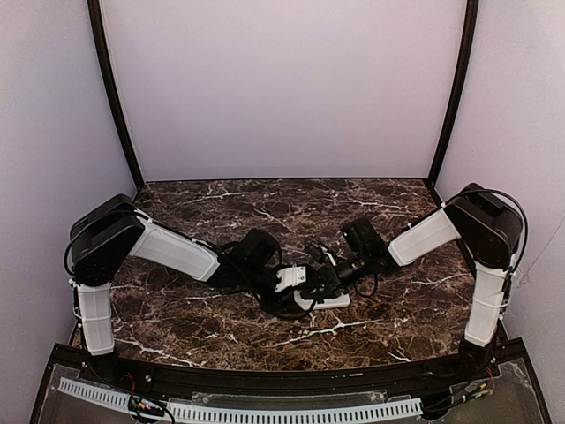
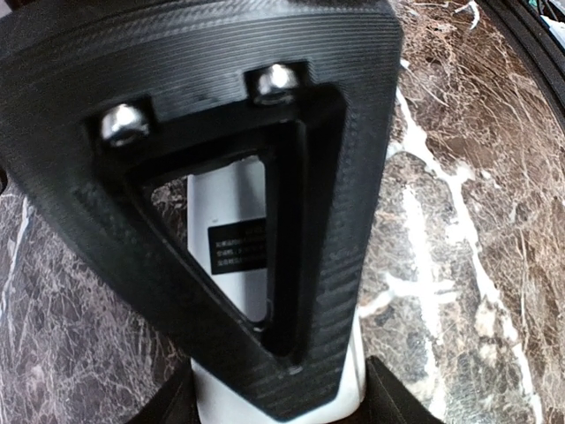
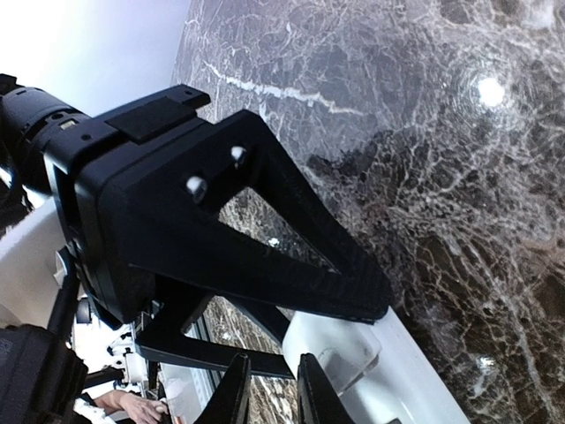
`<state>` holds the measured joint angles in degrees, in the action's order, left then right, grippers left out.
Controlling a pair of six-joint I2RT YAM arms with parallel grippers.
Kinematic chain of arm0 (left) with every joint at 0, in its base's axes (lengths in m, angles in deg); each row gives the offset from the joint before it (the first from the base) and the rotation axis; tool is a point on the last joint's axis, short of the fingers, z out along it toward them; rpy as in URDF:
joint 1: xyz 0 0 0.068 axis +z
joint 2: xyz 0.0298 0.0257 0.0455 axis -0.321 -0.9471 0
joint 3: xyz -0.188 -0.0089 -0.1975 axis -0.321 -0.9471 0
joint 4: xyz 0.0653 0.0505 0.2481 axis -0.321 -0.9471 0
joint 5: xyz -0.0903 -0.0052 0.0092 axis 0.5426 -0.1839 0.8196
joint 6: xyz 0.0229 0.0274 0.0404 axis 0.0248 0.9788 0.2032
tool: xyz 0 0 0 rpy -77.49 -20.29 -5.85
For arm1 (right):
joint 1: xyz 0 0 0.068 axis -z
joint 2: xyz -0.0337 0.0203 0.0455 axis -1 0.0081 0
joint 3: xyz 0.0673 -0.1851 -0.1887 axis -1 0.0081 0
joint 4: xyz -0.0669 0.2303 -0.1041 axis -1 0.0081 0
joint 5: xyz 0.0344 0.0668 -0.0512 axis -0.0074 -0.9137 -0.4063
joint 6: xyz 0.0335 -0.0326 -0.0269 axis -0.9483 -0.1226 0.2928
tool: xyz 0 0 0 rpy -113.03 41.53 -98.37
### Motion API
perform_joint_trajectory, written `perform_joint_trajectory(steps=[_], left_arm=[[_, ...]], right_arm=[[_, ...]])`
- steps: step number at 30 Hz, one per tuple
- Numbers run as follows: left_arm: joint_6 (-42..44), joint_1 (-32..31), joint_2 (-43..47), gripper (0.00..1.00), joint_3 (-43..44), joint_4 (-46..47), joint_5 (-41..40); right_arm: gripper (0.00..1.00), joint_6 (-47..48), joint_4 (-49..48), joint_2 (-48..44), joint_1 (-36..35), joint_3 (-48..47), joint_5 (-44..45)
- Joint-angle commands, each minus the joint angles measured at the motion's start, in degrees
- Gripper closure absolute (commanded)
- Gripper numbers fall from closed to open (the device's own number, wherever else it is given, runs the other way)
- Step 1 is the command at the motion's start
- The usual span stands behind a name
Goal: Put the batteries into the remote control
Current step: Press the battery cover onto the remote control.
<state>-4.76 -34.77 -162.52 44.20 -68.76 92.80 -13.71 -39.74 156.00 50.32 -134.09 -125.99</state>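
Observation:
The white remote control [image 1: 332,301] lies low over the middle of the marble table, plain back up, with a black label [image 2: 238,247] on it. My left gripper [image 1: 295,281] [image 2: 282,402] is shut on it across its width, one dark finger on each long side. My right gripper [image 1: 329,265] [image 3: 271,382] is right at the remote's end [image 3: 353,349]. Its jaws stand a narrow gap apart with only marble showing between them. One of its triangular fingers [image 2: 322,221] hangs over the remote's back. The batteries are not in view.
The dark veined marble table [image 1: 265,199] is closed in by pale walls at the back and both sides. A black rail with a white slotted strip [image 1: 265,411] runs along the near edge. Cables [image 1: 265,291] loop beside the left wrist.

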Motion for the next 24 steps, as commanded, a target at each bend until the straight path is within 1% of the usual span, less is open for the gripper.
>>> perform_joint_trajectory(steps=[1, 11, 19, 24], left_arm=[[1.0, 0.2, -0.4, 0.61, 1.1, -2.2, 1.3], [0.8, 0.4, -0.5, 0.61, 1.3, -2.3, 1.1], [1.2, 0.7, -0.6, 0.61, 1.4, -2.9, 0.9], [1.1, 0.9, -0.6, 0.59, 1.5, -3.2, 0.1]], right_arm=[[0.82, -1.4, -2.1, -0.4, -0.2, -2.0, -1.1], [0.82, -2.0, -2.6, 3.2, -0.9, -3.8, -0.8], [0.83, 1.7, 2.5, 4.9, -0.9, -3.3, 2.3], [0.85, 1.8, 2.8, 5.1, -0.7, -1.2, 2.7]])
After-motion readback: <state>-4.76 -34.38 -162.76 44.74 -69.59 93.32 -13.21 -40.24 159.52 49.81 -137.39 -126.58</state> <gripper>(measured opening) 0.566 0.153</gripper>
